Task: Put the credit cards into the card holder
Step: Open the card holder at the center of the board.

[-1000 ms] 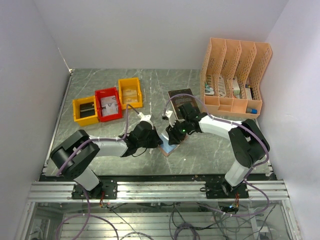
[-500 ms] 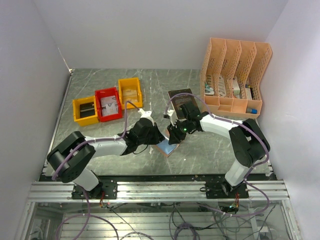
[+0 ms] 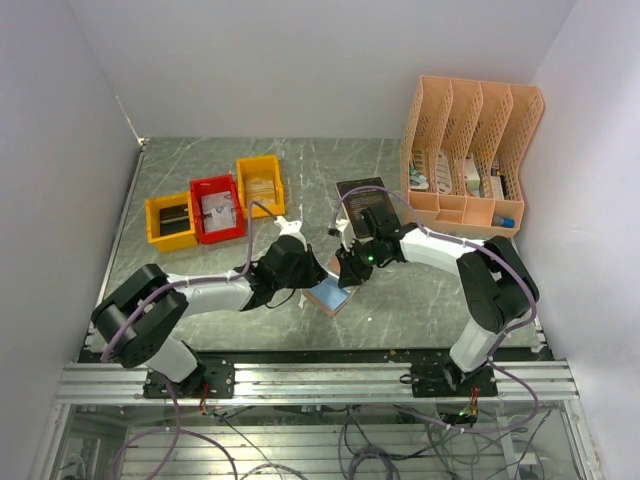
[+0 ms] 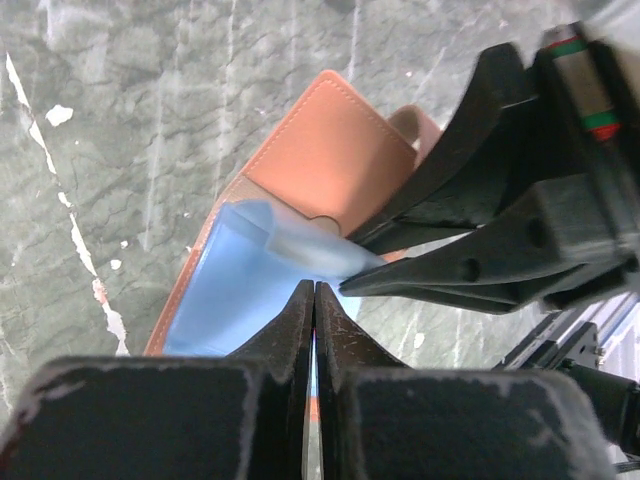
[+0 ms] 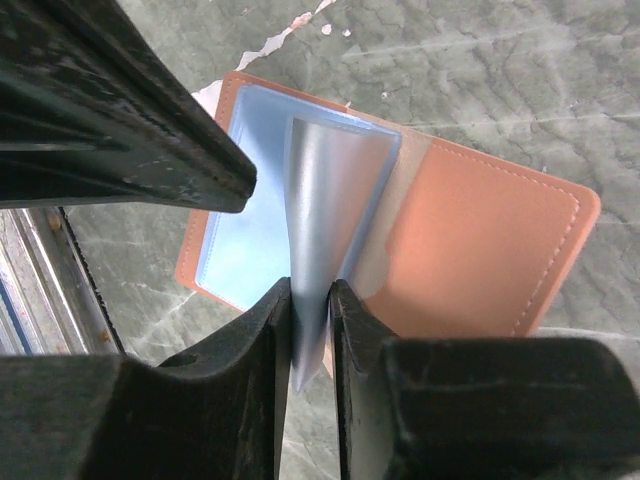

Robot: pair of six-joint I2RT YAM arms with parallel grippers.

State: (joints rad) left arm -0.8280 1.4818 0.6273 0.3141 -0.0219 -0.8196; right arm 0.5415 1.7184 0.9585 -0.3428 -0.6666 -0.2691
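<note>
Top external view: on the grey marbled counter [image 3: 420, 290], both arms converge on the open card holder [image 3: 322, 299], which lies near the front edge between them with light blue plastic sleeves showing on it. The left tool [image 3: 308, 270] and right tool [image 3: 345, 274] nearly meet above it. At back left stand a yellow bin [image 3: 171, 221] with something dark inside, a red bin [image 3: 217, 208] holding a grey-white item, and a second yellow bin [image 3: 260, 185] with pale contents. The peach file rack [image 3: 470, 150] at back right holds small items too tiny to name. A black book [image 3: 362, 192] lies partly under the right arm.

Left wrist view: the left tool [image 4: 315, 320] has its fingers drawn together, a hairline gap between them and nothing clearly gripped. Beyond it the card holder [image 4: 335, 150] lies spread flat, the blue plastic sleeves on its near half. The right tool [image 4: 375, 265] reaches in from the right.

Right wrist view: the right tool [image 5: 310, 330] is clamped on a pale sleeve [image 5: 335, 200] lifted from the card holder [image 5: 490, 260]; whether that is a plastic pocket or a grey card cannot be made out. The left tool [image 5: 240, 190] cuts off the upper left.
</note>
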